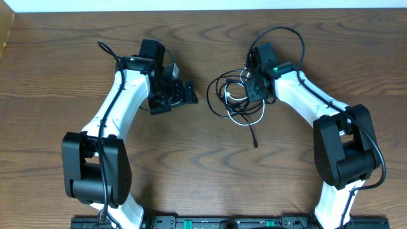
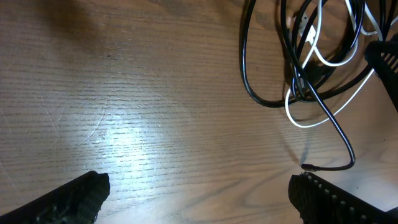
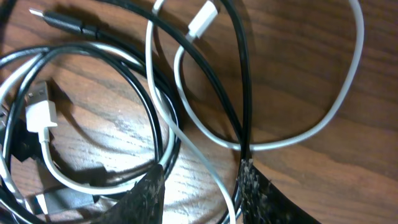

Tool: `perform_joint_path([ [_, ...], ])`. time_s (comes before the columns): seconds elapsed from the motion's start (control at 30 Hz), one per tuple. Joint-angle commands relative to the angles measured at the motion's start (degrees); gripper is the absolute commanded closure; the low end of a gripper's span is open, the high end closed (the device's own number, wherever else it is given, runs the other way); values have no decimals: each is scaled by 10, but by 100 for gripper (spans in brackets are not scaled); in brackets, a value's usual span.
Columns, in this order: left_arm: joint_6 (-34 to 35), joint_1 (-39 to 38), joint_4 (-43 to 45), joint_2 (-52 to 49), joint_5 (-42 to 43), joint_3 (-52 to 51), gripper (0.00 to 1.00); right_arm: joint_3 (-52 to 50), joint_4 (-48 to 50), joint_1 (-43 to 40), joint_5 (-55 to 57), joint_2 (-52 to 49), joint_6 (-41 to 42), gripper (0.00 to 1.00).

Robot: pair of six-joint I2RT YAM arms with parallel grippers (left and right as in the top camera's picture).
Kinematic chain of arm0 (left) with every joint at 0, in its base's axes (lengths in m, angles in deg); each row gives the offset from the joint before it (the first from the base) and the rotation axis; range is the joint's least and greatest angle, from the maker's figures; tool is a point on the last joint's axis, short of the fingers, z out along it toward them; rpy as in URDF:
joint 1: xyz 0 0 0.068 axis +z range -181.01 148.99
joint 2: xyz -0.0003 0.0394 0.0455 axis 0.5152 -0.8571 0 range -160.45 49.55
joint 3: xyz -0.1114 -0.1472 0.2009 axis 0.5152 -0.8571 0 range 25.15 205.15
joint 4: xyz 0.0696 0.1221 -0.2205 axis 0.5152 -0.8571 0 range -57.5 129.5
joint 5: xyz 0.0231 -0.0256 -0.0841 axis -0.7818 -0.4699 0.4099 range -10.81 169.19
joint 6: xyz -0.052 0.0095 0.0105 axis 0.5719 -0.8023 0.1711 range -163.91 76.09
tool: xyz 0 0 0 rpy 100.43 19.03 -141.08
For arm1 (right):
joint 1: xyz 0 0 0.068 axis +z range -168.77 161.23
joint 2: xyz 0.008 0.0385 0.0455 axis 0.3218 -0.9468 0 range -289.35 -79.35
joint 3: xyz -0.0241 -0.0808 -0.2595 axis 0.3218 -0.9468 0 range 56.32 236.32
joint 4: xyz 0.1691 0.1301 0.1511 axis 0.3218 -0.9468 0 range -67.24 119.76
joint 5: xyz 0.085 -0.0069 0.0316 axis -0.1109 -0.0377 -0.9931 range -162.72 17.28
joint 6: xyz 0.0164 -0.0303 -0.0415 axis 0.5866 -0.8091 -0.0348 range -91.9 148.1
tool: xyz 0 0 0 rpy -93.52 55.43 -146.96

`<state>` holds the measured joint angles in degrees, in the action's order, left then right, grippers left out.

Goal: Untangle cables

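The cables (image 1: 232, 95) lie in one tangle on the wooden table, right of centre: black loops and a white cable (image 1: 247, 119) crossing each other. One black end (image 1: 255, 143) trails toward the front. My right gripper (image 1: 254, 89) is down on the tangle's right side. In the right wrist view my right gripper (image 3: 199, 186) is open, a white strand (image 3: 211, 168) runs loose between its fingers, and a black cable (image 3: 242, 93) lies along the right finger (image 3: 261, 196). My left gripper (image 1: 173, 98) stands wide open left of the tangle. Only bare wood shows between the fingers of the left gripper (image 2: 199, 190).
A white plug (image 3: 202, 18), a black plug (image 3: 65, 22) and a white USB plug (image 3: 40, 115) lie among the loops. A thin black plug end (image 2: 309, 167) sits at the tangle's front. Thicker black wires (image 1: 283, 32) run along both arms.
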<state>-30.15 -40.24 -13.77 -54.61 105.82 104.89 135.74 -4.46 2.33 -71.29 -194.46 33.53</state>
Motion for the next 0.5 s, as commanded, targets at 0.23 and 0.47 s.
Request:
perform_joint_path([
  [0.23, 5, -1, 1, -4, -4, -1, 2, -54, 53, 3, -28, -3, -8, 66],
  [0.47, 5, -1, 3, -4, -4, -2, 2, -53, 66, 3, -33, -3, -3, 88],
])
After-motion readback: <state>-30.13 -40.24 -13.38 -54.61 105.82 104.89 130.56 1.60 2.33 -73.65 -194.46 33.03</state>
